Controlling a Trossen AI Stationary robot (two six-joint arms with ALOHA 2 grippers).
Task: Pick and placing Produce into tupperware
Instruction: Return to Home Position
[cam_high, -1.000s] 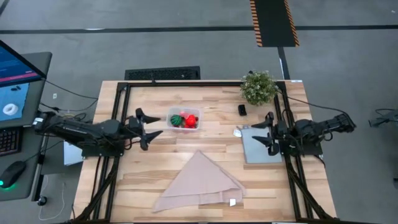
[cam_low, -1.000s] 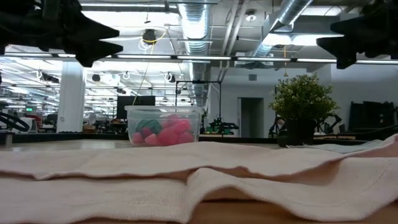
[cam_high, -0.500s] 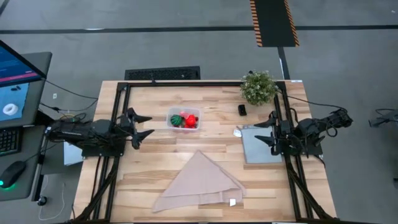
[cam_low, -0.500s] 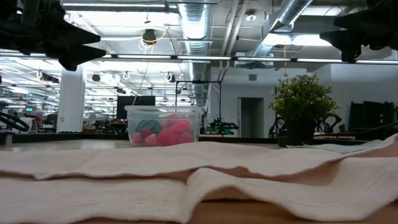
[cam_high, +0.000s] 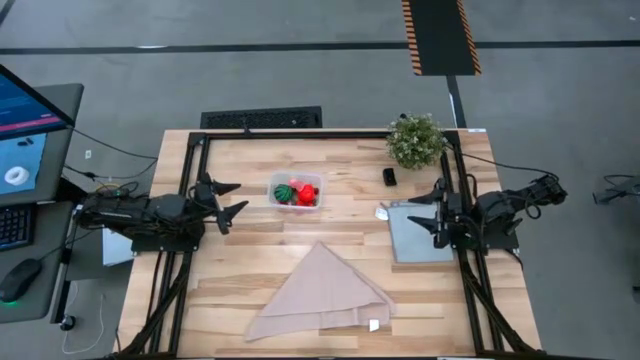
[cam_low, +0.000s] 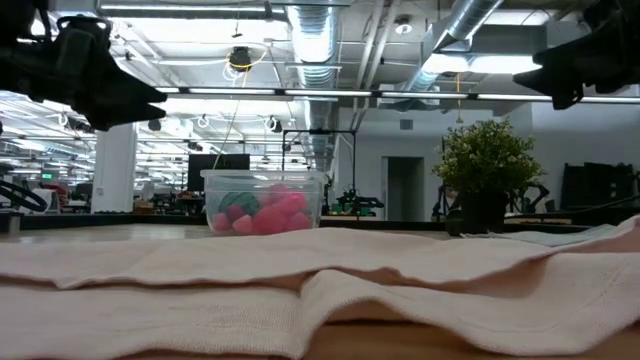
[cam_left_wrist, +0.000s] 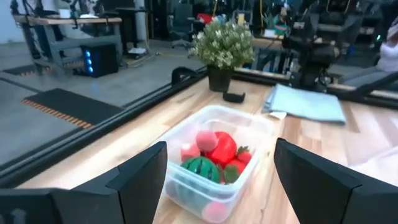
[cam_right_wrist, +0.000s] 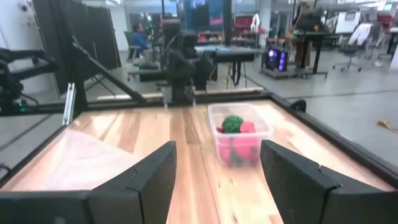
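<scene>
You find the tupperware (cam_high: 296, 192) behind the table's (cam_high: 250, 255) middle, with the produce (cam_high: 298, 194) in it. The left gripper (cam_high: 240, 196) hangs to its left and the right gripper (cam_high: 432, 210) over the panel (cam_high: 412, 242) on the right. The plant (cam_high: 416, 140) stands behind the panel, and the cloth (cam_high: 320, 290) lies in front.

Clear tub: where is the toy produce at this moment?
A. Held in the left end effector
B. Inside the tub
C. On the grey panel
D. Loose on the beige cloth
B: the toy produce, red and green pieces, lies inside the clear tub, while the left end effector and the right end effector are both open and hold nothing.
</scene>
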